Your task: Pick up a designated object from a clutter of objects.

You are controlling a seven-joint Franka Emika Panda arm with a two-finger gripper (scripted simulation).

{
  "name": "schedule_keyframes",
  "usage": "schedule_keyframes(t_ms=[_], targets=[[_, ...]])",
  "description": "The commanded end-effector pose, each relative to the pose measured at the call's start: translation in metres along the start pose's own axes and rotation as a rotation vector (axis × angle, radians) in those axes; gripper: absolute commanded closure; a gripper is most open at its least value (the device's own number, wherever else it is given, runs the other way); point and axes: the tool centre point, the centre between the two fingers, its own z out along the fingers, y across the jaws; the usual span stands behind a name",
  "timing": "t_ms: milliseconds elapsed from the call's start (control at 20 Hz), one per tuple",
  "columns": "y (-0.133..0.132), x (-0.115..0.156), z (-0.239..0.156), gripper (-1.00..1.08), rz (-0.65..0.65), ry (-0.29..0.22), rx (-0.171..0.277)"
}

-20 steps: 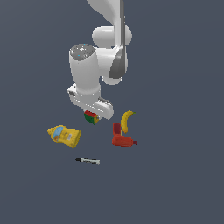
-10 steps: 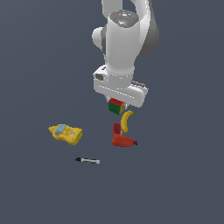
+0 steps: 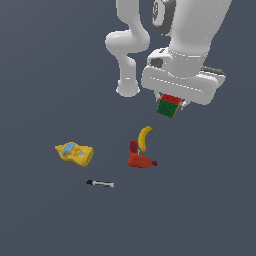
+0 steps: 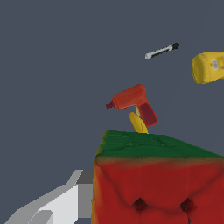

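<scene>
The puzzle cube [image 3: 168, 105], with red and green gridded faces, hangs in the air under my gripper [image 3: 171, 104], which is shut on it. It is well above the floor, up and to the exterior view's right of the banana. In the wrist view the cube [image 4: 157, 183] fills the foreground, with one white finger [image 4: 57, 203] beside it. The rest of the clutter lies on the floor below: the yellow mustard bottle [image 3: 75, 153], the yellow banana [image 3: 144, 137], the red drill-like tool [image 3: 138, 158] and the thin marker [image 3: 101, 183].
The floor is a plain dark grey surface. The arm's white base [image 3: 128, 90] stands behind the clutter. The wrist view shows the drill [image 4: 133, 101], banana tip [image 4: 138, 124], marker [image 4: 162, 51] and mustard bottle [image 4: 210, 67] far below the cube.
The arm has swung toward the exterior view's right and risen, carrying the cube from above the mustard side of the clutter to beyond the banana. The mustard bottle has rolled slightly; the other floor items have not moved.
</scene>
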Motion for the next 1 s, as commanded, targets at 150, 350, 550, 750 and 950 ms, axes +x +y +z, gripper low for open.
schedule_keyframes(t_ms=[150,350,550,750,950], targets=[[-0.051,-0.024,-0.039,1.08,-0.005,-0.006,0.004],[-0.077,-0.035,-0.059,1.08,-0.008,-0.009,0.006],[-0.095,-0.042,-0.072,1.08,-0.009,-0.011,0.007],[-0.106,-0.046,-0.079,1.08,-0.010,-0.011,0.007],[-0.111,-0.048,-0.083,1.08,-0.010,-0.012,0.008]])
